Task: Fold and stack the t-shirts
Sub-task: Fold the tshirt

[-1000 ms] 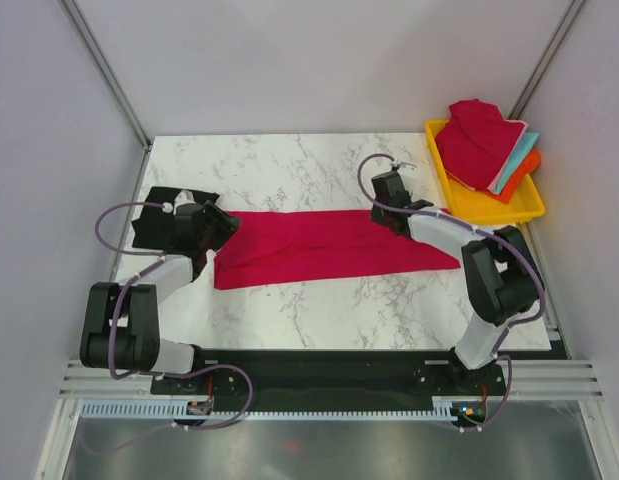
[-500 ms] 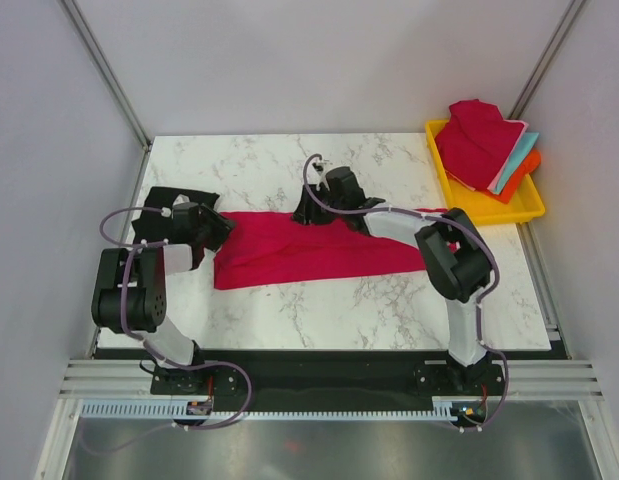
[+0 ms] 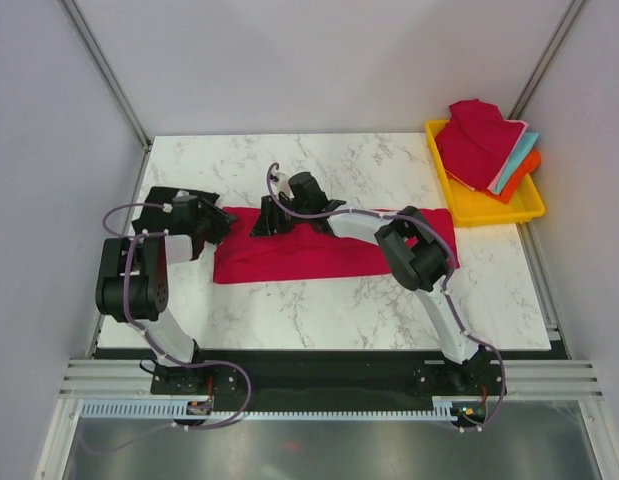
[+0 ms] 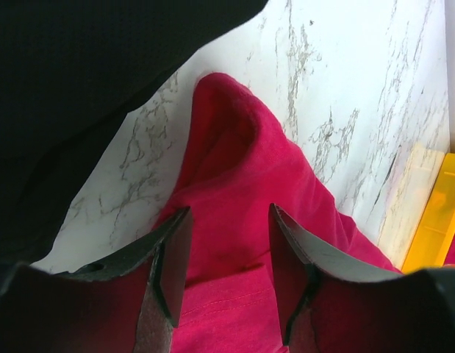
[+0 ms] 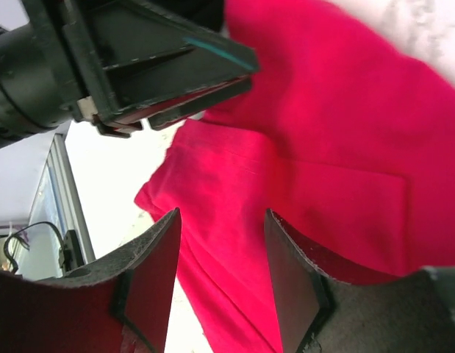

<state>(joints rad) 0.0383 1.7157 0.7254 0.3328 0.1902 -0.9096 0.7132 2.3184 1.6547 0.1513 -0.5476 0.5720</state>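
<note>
Seeing left fingers [image 4: 172, 265] spread, astride the left end of the red shirt [image 4: 234, 162]. Cloth flat in the gap, no bunching, so not calling it a pinch. Placing left gripper [image 4: 231, 213] low over that end, just beside the black shirt [image 4: 80, 73].

Same on right fingers [image 5: 150, 279]: apart, nothing clamped, only red cloth underneath. Placing right gripper [image 5: 221, 217] left of shirt centre, close to the left one, which shows at the top of the right wrist view.

Comparing with a second back:
- Tracking the right arm leftward, from the shirt's top edge just right of centre to near the left gripper, forearm now lying over the cloth.
- Seeing the left arm shift at the elbow and its gripper lower a little.
- Seeing roughly the same red outline on the table [image 3: 289, 160], upper edge maybe a touch fuller at left. Can't tell how the layers lie under the arm, or where the pointed right tail went.

Reading that as a fold or smoothing pass carried right to left and let go, not confirmed.

Putting the task early:
- Red shirt mid-fold at table centre.
- Black one at the left edge.
- Pile [image 3: 474, 140] sitting in the tray [image 3: 489, 212] at far right, well apart.

Expecting an edge-alignment check, then another fold before stacking. Watching for cloth dragging back with the right fingers on retreat.
</note>
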